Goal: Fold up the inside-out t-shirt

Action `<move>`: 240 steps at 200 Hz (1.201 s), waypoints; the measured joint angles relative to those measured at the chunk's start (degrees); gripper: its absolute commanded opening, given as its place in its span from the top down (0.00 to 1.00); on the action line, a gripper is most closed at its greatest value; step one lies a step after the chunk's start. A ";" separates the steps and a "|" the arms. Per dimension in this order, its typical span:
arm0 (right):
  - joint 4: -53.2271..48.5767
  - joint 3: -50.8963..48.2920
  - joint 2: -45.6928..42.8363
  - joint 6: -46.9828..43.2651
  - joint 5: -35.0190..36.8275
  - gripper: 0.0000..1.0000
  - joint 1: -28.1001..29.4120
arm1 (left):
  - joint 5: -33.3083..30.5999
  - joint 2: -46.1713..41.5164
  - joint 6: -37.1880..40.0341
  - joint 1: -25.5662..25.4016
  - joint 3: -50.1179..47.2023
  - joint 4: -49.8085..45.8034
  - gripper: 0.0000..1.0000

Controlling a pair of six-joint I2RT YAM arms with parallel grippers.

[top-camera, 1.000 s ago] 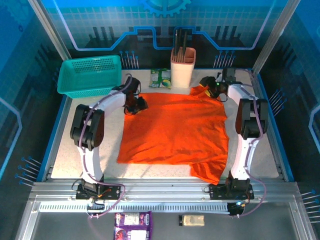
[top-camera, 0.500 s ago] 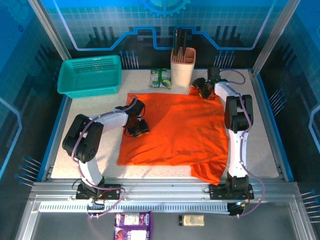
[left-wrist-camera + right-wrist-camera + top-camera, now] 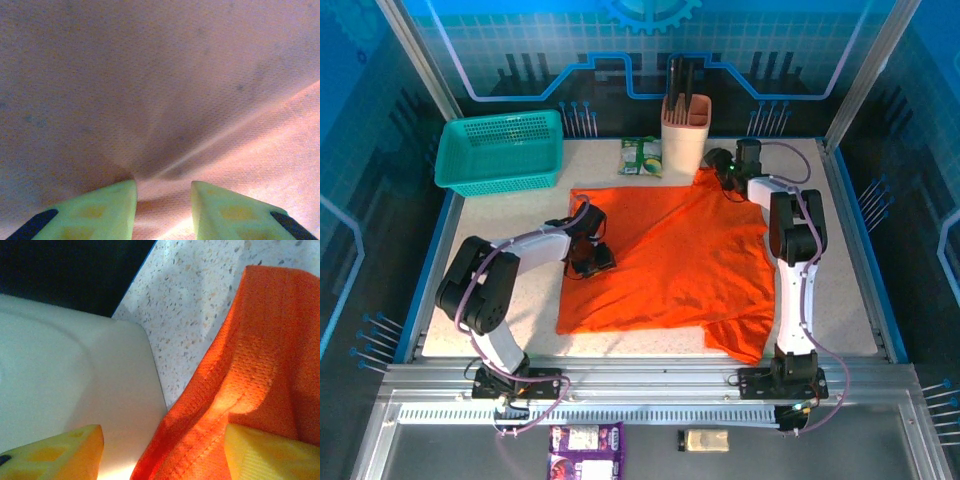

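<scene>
The inside-out t-shirt (image 3: 670, 260) lay spread on the worktop (image 3: 510, 225), the left end effector (image 3: 592, 252) narrowed onto a pucker near its left edge, while the right end effector (image 3: 723, 172) straddled the far hem, its grip impossible to judge.

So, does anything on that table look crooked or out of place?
The orange t-shirt lies askew, not flat: its far right corner peaks up at the right claw beside the pale holder, and a sleeve sticks out toward the near edge. A purple packet and a tan block lie off the table, on the near frame.
</scene>
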 measured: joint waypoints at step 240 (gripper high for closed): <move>-24.55 -58.97 -50.49 -19.30 -15.54 0.32 -14.86 | 2.64 -14.88 0.00 12.39 -16.26 1.57 0.65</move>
